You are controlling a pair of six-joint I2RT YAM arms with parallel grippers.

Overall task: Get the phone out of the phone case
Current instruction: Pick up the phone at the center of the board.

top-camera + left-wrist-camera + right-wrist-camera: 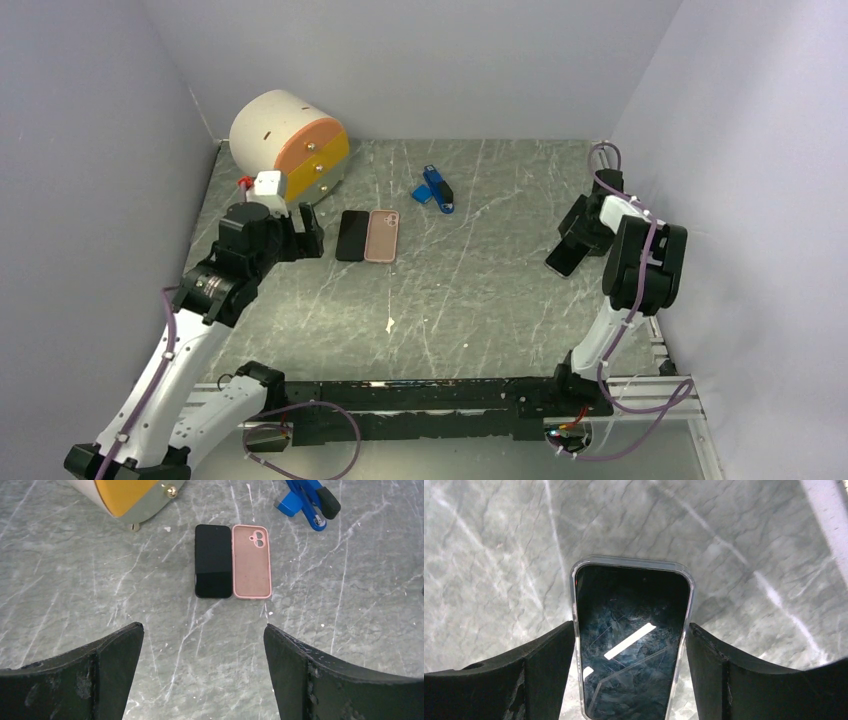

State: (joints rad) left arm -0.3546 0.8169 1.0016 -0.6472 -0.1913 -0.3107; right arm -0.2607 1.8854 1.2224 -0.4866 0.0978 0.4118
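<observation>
Right wrist alone: clear phone case point(630, 560)

Robotics lab test cell: a left arm point(190, 330) and a right arm point(640, 270) stand bolted to a black rail point(440, 395) along the near edge of a grey marble-patterned table point(480, 300), boxed in by plain pale walls point(420, 60). Purple cables point(174, 335) trail along the arms. A round drawer unit point(290, 140) and a blue clip point(436, 190) sit on the tabletop.

black phone point(351, 235) and pink case point(381, 235) lie side by side; right fingers point(574, 235) grip a dark phone point(562, 262).
</observation>
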